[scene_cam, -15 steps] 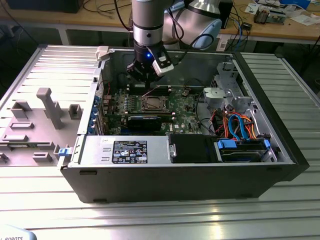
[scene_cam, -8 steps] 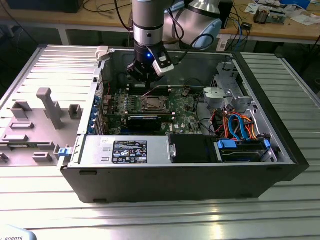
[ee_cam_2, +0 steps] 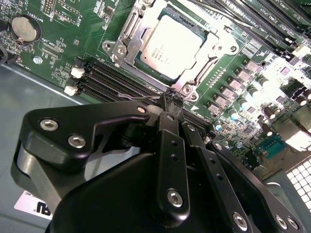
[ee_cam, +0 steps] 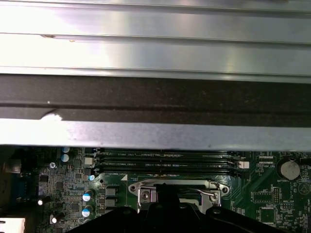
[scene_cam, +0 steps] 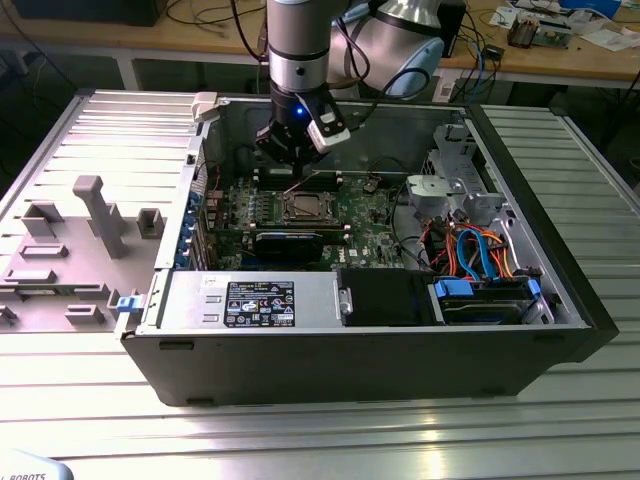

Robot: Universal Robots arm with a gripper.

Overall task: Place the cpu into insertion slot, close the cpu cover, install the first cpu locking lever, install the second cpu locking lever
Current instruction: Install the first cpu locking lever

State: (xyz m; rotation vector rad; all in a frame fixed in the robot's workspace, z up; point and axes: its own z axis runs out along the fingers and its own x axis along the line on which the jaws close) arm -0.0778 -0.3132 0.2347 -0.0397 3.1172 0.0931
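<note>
Your cpu (ee_cam_2: 170, 46) sits in the socket under the closed cpu cover (ee_cam_2: 127, 34), upper centre of the second wrist view. The gripper (ee_cam_2: 167, 99), fingers pinched together, rests against a thin locking lever (ee_cam_2: 141, 98); the exterior view shows it inside the computer case (scene_cam: 560, 300).

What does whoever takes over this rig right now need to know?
Claw: shut, tips down at the socket's edge, against a thin wire lever; I cannot tell whether it grips the wire.
Cpu: seated in the socket.
Cpu cover: closed flat around the cpu.
Done: cpu placed, cover closed.
Left: the two locking levers; these views do not settle whether either is latched.
</note>
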